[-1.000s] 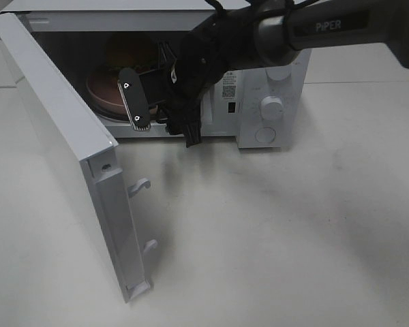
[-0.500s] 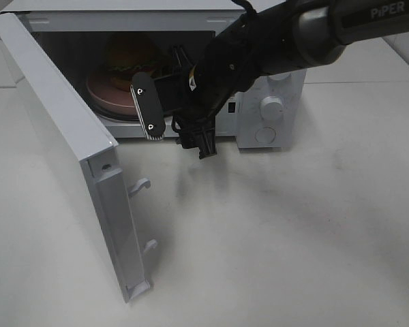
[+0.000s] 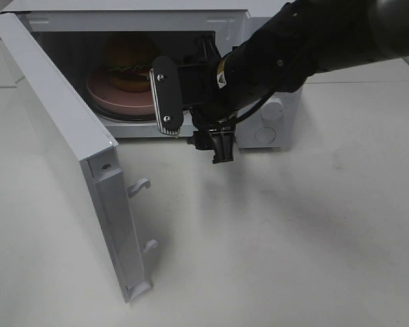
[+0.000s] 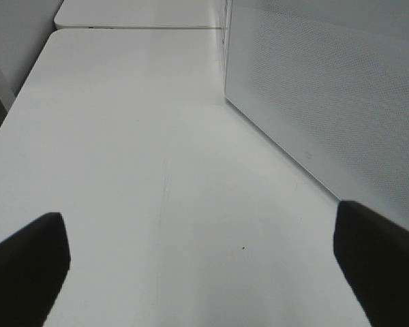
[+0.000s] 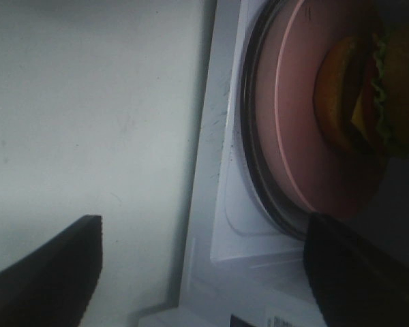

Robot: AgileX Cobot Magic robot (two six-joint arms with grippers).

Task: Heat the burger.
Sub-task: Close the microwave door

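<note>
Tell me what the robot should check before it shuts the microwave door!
1. Burger sits on the pink plate inside the microwave: ok.
2. Right gripper open, holding nothing: ok.
3. Right gripper out of the door's way: not ok, it hangs in front of the opening.
4. Door swung wide open: ok.
5. Left gripper open over the table: ok.

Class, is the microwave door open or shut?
Open: the door stands wide, exposing the burger on its pink plate inside.
</note>
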